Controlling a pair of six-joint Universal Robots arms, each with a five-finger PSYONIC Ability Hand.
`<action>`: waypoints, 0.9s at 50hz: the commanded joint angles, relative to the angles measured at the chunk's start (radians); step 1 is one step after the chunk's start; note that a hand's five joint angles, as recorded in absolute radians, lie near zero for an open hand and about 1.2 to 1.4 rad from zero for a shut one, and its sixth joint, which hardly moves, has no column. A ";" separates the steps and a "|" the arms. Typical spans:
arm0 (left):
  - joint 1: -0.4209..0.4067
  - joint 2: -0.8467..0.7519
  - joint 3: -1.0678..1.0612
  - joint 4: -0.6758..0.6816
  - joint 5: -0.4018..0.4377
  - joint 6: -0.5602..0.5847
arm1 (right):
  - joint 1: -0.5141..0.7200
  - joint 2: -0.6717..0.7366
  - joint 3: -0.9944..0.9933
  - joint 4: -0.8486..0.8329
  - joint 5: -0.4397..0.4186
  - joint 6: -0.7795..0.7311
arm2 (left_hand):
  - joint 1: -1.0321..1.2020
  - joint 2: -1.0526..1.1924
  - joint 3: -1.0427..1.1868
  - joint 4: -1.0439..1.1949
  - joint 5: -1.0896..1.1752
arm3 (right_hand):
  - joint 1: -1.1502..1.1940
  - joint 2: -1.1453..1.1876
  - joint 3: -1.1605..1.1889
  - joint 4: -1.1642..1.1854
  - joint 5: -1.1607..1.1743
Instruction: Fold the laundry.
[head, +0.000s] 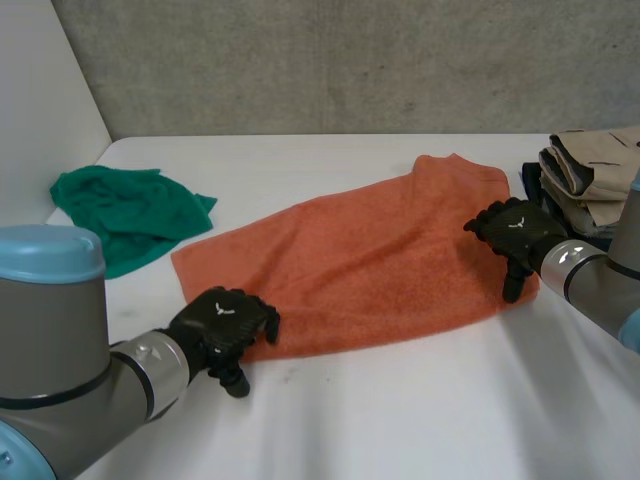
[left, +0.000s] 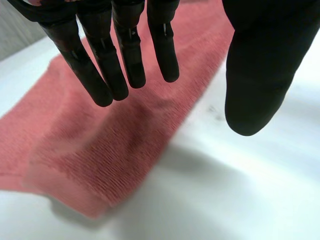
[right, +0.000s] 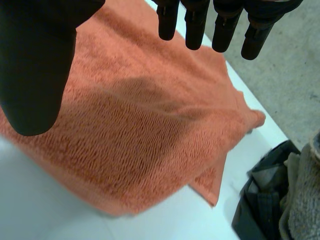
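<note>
An orange towel (head: 370, 260) lies spread across the middle of the white table (head: 420, 420), folded over along its length. My left hand (head: 225, 325) hovers at the towel's near left corner, open, fingers (left: 107, 65) straight above the orange towel (left: 100, 135) and thumb (left: 260, 75) off its edge over bare table. My right hand (head: 515, 232) hangs over the towel's right end, open, with fingers (right: 215, 25) and thumb (right: 35, 65) spread above the orange towel (right: 140, 135). Neither hand holds cloth.
A crumpled green cloth (head: 125, 212) lies at the far left of the table. A stack of folded beige and dark garments (head: 590, 180) sits at the right edge, close to my right arm; the same dark pile (right: 272, 200) lies beside the towel's corner.
</note>
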 joint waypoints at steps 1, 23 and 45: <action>0.013 -0.072 0.025 0.068 -0.074 0.023 | 0.007 0.017 -0.004 0.014 0.008 -0.027 | 0.050 0.054 0.052 0.056 0.063 | -0.050 -0.034 -0.033 -0.033 -0.048; 0.062 -0.313 0.287 0.120 -0.153 0.187 | 0.004 -0.003 -0.009 0.005 0.010 -0.016 | 0.813 0.817 0.814 0.819 0.825 | -0.050 -0.034 -0.033 -0.033 -0.048; 0.061 0.051 0.344 0.039 -0.092 0.019 | -0.089 0.081 -0.124 0.180 -0.141 -0.256 | 0.813 0.817 0.815 0.819 0.826 | -0.050 -0.034 -0.033 -0.033 -0.048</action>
